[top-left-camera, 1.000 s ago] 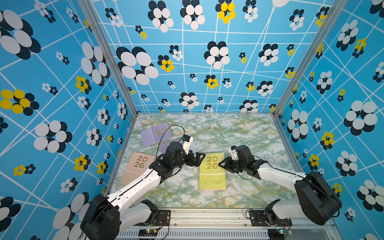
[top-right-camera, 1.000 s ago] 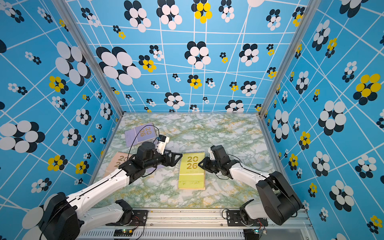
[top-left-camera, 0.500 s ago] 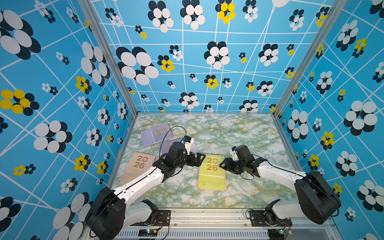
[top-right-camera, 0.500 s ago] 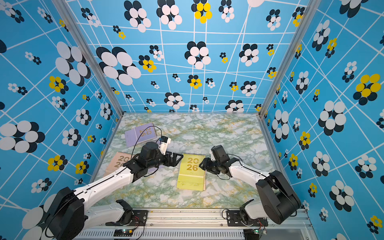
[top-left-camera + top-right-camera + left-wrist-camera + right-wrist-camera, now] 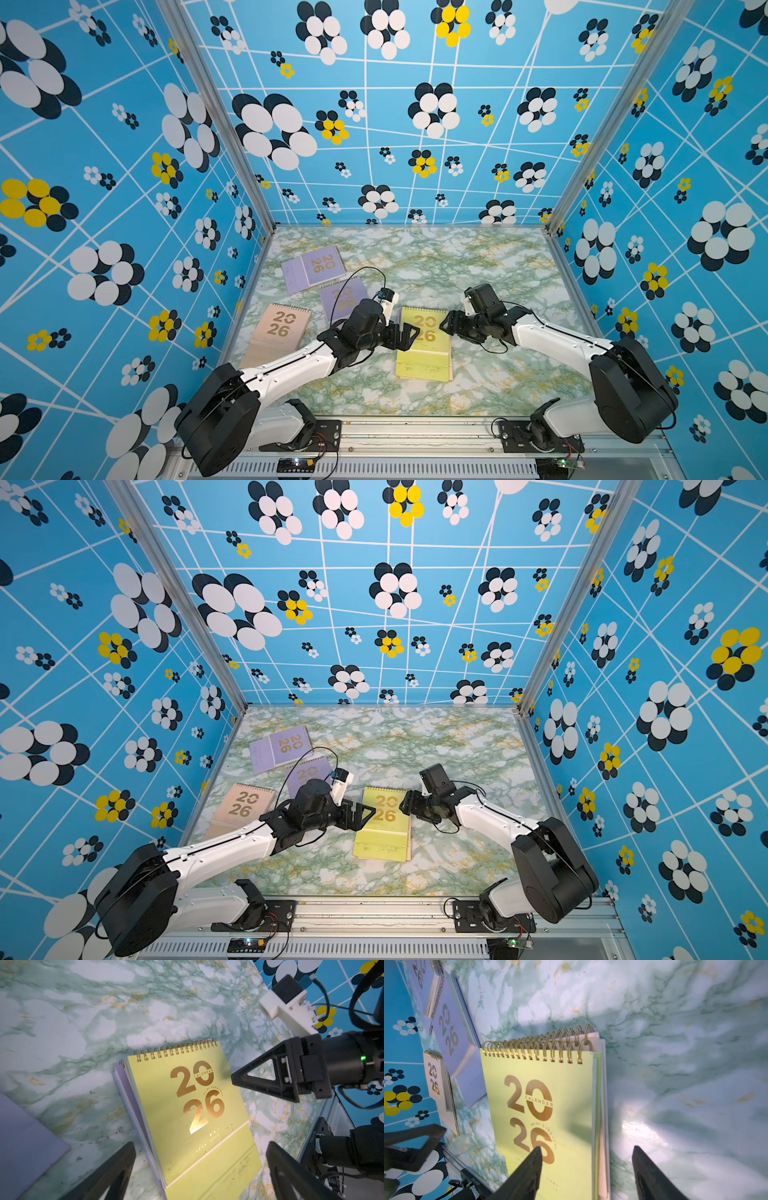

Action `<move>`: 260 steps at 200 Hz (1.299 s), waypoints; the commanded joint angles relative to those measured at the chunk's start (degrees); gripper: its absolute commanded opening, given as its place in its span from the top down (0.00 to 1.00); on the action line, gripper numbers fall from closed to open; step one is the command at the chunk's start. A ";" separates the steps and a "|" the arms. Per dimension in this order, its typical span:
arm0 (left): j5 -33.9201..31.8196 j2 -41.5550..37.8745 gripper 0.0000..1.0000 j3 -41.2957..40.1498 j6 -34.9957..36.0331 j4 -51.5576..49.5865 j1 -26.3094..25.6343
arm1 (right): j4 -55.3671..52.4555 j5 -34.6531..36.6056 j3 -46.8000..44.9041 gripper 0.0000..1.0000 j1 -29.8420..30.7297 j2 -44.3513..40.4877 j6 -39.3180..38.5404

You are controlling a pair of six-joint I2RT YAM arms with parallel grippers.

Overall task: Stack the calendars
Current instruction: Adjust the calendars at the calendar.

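A yellow-green calendar (image 5: 424, 349) (image 5: 384, 833) lies on top of a small pile at the table's middle. A lavender edge (image 5: 124, 1088) and a peach edge (image 5: 601, 1147) show under it. My left gripper (image 5: 409, 334) (image 5: 199, 1145) is open at the pile's left side, its fingers spread wide. My right gripper (image 5: 446, 326) (image 5: 587, 1148) is open at the pile's right edge, one finger over the cover and one over the table. A peach calendar (image 5: 282, 330) and two lavender calendars (image 5: 313, 268) (image 5: 340, 299) lie to the left.
The nearer lavender calendar (image 5: 305, 773) is partly hidden behind my left arm. Patterned blue walls (image 5: 208, 249) close the marble table (image 5: 478, 257) on three sides. A metal rail (image 5: 415, 424) runs along the front.
My right gripper's jaws have spread apart at the pile's right edge. My left gripper has shifted slightly nearer the pile and stayed open.
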 commanded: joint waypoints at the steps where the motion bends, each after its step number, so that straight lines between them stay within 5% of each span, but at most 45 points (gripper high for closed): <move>1: -2.68 -0.03 0.00 -1.61 -1.39 0.24 -1.15 | -2.37 0.93 1.31 0.28 -0.09 1.64 -0.59; 260: -8.01 0.87 0.00 -3.82 -8.58 0.71 -11.49 | 1.54 -0.88 5.46 0.17 5.51 9.99 5.85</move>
